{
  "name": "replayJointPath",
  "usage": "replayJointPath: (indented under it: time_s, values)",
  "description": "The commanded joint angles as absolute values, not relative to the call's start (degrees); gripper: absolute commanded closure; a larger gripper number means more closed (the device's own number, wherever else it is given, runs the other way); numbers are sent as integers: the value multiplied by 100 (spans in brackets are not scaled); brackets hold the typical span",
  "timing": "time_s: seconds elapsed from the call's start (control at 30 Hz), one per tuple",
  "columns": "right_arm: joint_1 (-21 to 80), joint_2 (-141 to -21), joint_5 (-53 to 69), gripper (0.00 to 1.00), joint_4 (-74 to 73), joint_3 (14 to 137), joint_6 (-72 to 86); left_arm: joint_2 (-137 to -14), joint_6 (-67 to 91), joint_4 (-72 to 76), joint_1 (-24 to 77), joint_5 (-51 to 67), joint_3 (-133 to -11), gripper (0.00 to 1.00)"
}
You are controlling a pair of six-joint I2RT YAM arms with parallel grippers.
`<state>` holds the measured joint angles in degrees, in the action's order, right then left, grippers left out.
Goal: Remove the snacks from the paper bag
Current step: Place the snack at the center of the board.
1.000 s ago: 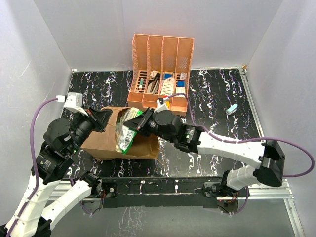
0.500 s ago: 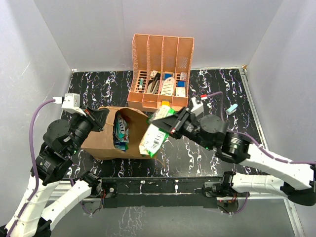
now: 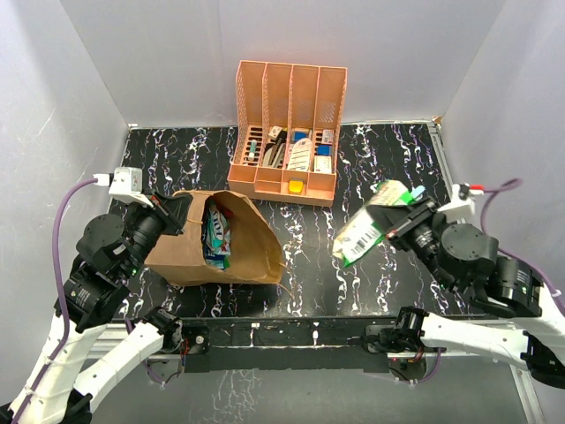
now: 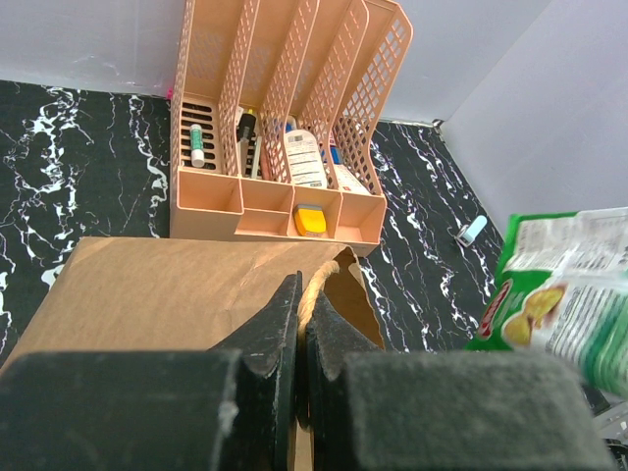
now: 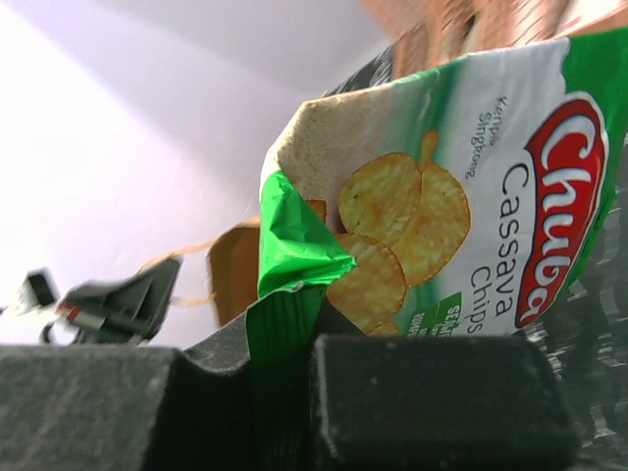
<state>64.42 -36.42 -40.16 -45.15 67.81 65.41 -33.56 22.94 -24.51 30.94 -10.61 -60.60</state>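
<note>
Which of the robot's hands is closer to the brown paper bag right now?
Left. The left hand is clamped on the bag at its mouth. The right hand is well off to the bag's right, apart from it, holding a green chips packet.

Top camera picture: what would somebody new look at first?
Probably the green chips packet, held up on the right by the right end effector. Next comes the brown paper bag lying on the left, its rim pinched by the left end effector, with more packets showing inside. Behind them stands an orange organiser.
</note>
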Motion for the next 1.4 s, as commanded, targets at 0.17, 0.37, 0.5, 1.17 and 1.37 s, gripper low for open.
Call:
replayJointPath:
  time_s: [0.17, 0.37, 0.5, 1.17, 1.37]
  values:
    - [6438, -2971, -6686, 93, -5441, 5956, 6689, -3278, 2223, -2496, 3111, -1157, -6205, 100]
    - [6442, -3489, -7238, 93, -5454, 5851, 6696, -3302, 2267, -2470, 3104, -1125, -6205, 100]
    - [6442, -4105, -7566, 93, -5458, 5909, 6698, -3321, 2276, -2478, 3111, -1104, -6207, 100]
    - [3347, -5545, -4172, 93, -2234, 6286, 4422, -3205, 2432, -2493, 3111, -1027, -6237, 100]
    - [1616, -6746, -1749, 93, -2164, 7275, 4929, -3229, 2528, -2534, 3111, -915, -6338, 100]
